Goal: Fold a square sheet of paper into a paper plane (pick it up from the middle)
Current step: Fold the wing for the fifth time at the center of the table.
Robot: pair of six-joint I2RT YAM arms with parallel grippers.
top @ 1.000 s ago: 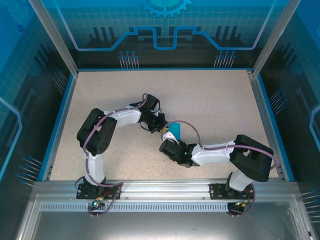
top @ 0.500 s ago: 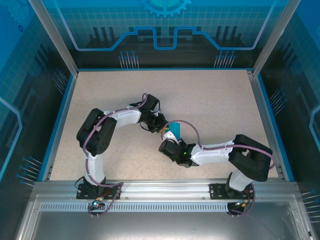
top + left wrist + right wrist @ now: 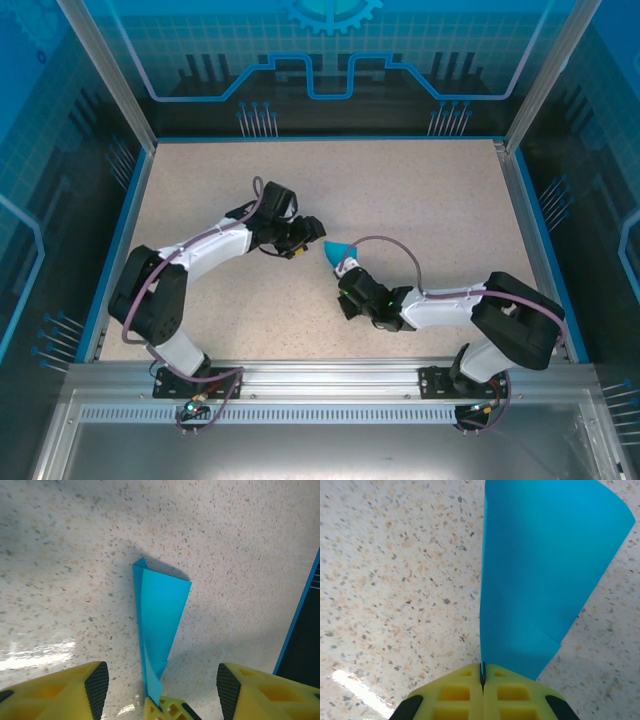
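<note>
**Thin blue paper pinched at its tip: light, limp, quick to take a wrong crease**

The thin, bright cyan-blue sheet of paper [image 3: 545, 570], already creased into a long narrow triangle, sits near the middle of the table between the two arms. The right gripper [image 3: 482, 677] has its yellow fingers pressed flat together on the narrow end. The wider end fans out free — whether it rests on the surface or hangs just over it, we cannot tell.

We judge it nearly weightless and limp. It should sag or twist from a single pinch, slide easily on a smooth top, and keep any stray crease. A second hold belongs along the folded edge or near the wide end, with light pressure.

The left gripper [image 3: 308, 232] faces it with fingers well apart, the paper lying beyond and below them, untouched.

Around them the speckled beige tabletop [image 3: 420, 190] offers bare room on every side. The blue raised border [image 3: 522, 230] stands well apart from the work — our tightest clearance is between the two wrists themselves.
</note>
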